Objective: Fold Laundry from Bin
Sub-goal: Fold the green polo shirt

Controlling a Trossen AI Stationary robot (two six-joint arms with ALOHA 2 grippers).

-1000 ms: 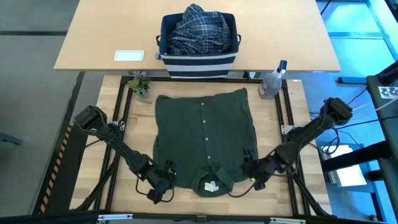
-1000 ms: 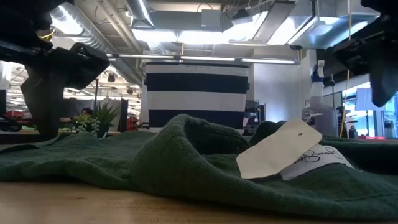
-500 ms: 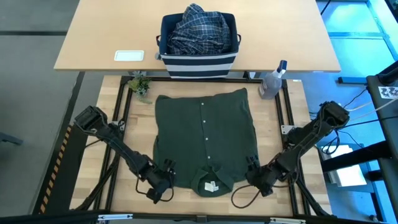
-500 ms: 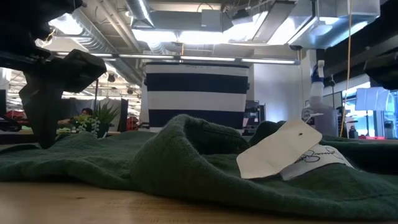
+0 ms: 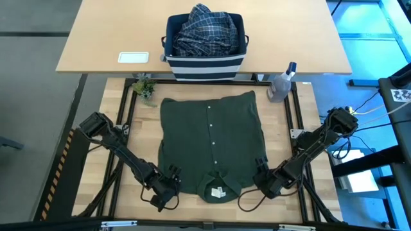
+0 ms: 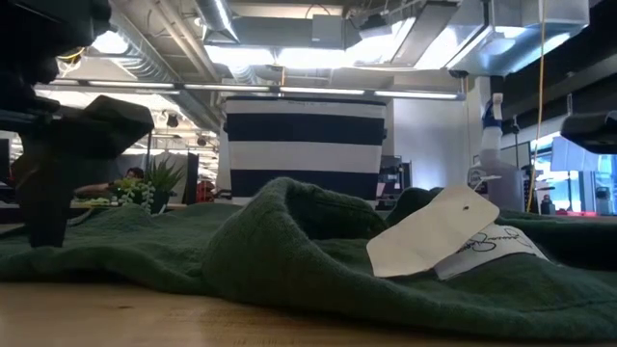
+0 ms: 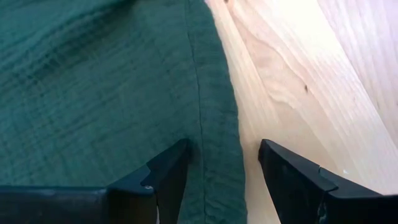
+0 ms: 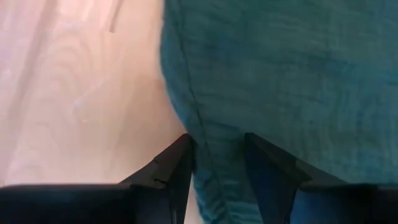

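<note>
A dark olive-green shirt (image 5: 210, 138) of the laundry lies spread flat on the wooden table, button row up and collar (image 5: 218, 186) toward the near edge. The striped bin (image 5: 205, 61) stands on the far table with a plaid shirt (image 5: 204, 29) heaped in it. My left gripper (image 5: 173, 179) is open and points down at the shirt's near left corner, its fingers on either side of the side hem (image 7: 214, 124). My right gripper (image 5: 259, 172) is open less wide at the near right corner, with the hem (image 8: 202, 124) between its fingers. My left gripper comes from above with one finger (image 7: 171, 165) over the cloth and the other over bare wood; I cannot tell whether it touches the shirt. My right gripper stands steeply over the right hem, its fingers (image 8: 180, 155) close either side; I cannot tell whether they touch.
A clear spray bottle (image 5: 280, 86) stands at the table's far right corner and a small plant (image 5: 145, 88) at the far left. A white card (image 5: 133, 57) lies on the far table. A paper tag (image 6: 434, 236) sticks out of the collar. Bare wood flanks the shirt.
My right gripper has come down toward the shirt's near right corner and tipped more steeply downward. My left gripper has sunk slightly toward the cloth at the near left corner. The shirt has not moved.
</note>
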